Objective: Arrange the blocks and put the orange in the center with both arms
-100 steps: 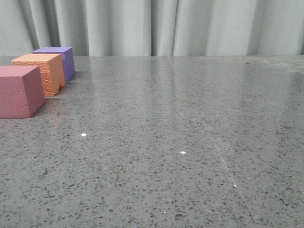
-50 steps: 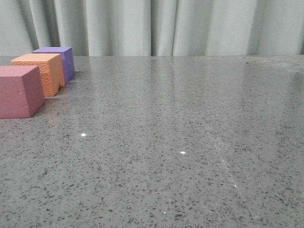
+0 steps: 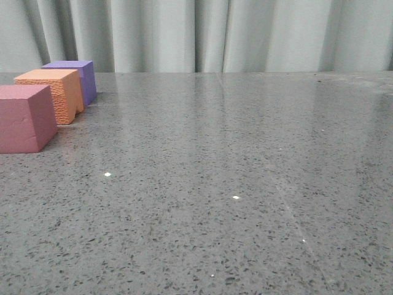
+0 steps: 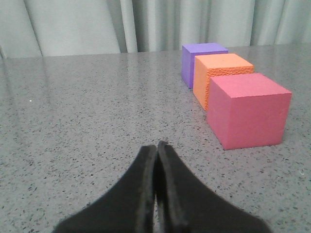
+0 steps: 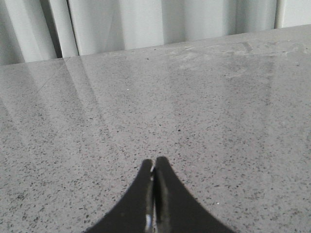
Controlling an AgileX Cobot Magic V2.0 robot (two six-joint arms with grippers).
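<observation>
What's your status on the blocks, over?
Left gripper shut, empty, short of the cubes. Right gripper shut, empty, no cubes in its view. Orange cube sits between pink-red cube and purple cube. Nothing in the way.

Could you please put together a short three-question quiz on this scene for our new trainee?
1. True or false: the left tool is shut on the pink-red cube.
2. Which cube sits in the middle of the row on the table? A) purple cube B) orange cube C) pink-red cube
3. In a few words, how do the fingers of the right tool stand?

Key:
1. False. It is shut with nothing between its fingers, and the cube stands apart from it.
2. B. The orange cube lies between the purple cube and the pink-red one.
3. Closed together, holding nothing.
</observation>
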